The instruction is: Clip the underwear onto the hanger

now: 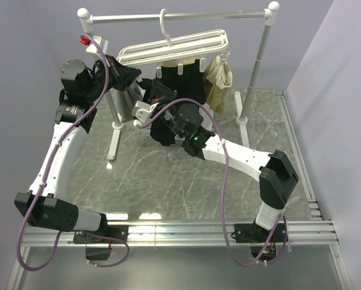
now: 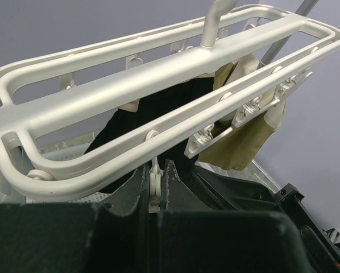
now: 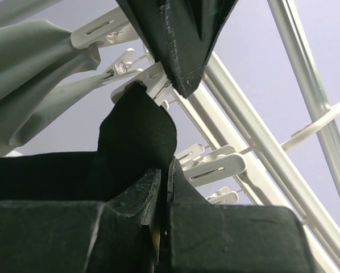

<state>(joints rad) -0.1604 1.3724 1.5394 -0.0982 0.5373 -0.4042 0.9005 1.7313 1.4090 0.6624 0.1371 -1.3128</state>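
The white hanger [image 1: 174, 45] hangs by its hook from the grey rail. The black underwear [image 1: 183, 81] hangs below it, and also shows in the left wrist view [image 2: 158, 114]. My left gripper [image 1: 127, 74] is at the frame's left end, shut on a small white clip peg [image 2: 154, 185] that dangles from the near bar [image 2: 158, 85]. My right gripper [image 1: 158, 95] is just below the frame, shut on a fold of the black underwear [image 3: 139, 136] and holding it up against the squeezed peg [image 3: 150, 79]. The left gripper's dark fingers [image 3: 181, 34] show above that peg.
A tan-beige garment [image 1: 218, 78] hangs clipped at the frame's right end. A grey garment [image 3: 33, 74] hangs at the left by my left gripper. The rail stand's posts [image 1: 256, 66] flank the frame. Spare pegs [image 3: 215, 168] dangle nearby.
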